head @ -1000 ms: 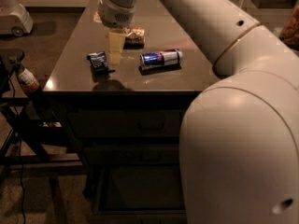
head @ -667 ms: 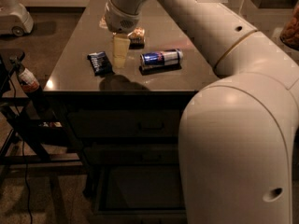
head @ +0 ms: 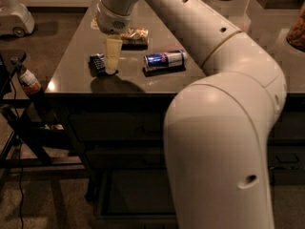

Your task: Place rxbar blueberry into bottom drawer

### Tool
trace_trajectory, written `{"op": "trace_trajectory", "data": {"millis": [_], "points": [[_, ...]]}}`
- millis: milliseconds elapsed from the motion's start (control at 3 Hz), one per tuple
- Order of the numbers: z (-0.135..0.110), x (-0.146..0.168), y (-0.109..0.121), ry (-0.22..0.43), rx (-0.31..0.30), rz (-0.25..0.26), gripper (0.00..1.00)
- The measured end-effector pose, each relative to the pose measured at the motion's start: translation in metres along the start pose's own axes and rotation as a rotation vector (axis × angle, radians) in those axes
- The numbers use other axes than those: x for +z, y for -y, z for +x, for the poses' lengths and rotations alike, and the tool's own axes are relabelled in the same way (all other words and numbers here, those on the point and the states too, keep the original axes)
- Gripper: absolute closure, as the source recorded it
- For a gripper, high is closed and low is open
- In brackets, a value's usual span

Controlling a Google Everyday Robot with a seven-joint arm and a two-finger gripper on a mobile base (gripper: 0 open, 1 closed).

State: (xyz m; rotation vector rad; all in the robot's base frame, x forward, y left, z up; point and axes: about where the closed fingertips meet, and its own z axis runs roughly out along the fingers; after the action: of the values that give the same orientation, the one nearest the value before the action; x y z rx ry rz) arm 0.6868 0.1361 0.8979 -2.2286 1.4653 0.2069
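The rxbar blueberry (head: 97, 63), a small dark-blue wrapper, lies flat on the dark table top (head: 76, 78) near its front left. My gripper (head: 111, 67) hangs straight down from the wrist, right beside the bar's right edge, with its tip well above the table. I cannot tell whether it touches the bar. The bottom drawer (head: 138, 194) of the dark cabinet stands pulled out below the table's front edge, showing its dark interior; my arm hides its right part.
A blue-and-silver drink can (head: 164, 59) lies on its side to the right of the gripper. A brownish crinkly snack packet (head: 134, 36) lies behind it. A bottle (head: 29, 82) and black frame stand at the left. My large arm (head: 224, 142) fills the right foreground.
The gripper swung a little to the right, then came back left and lower beside the bar. The bar has not visibly moved. The can and the packet have not moved.
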Motion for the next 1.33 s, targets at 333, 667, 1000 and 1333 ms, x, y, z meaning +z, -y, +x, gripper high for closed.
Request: {"op": "trace_trajectory", "data": {"millis": [333,667,1000,1333], "points": [[-0.021,0.014,0.017,0.006,-0.046,-0.022,0.00],[-0.037,0.023,0.043,0.019,-0.075,-0.021,0.00],[-0.039,0.027,0.046,0.025,-0.075,-0.011,0.00],[-0.030,0.031,0.042,0.043,-0.051,-0.008,0.00]]}}
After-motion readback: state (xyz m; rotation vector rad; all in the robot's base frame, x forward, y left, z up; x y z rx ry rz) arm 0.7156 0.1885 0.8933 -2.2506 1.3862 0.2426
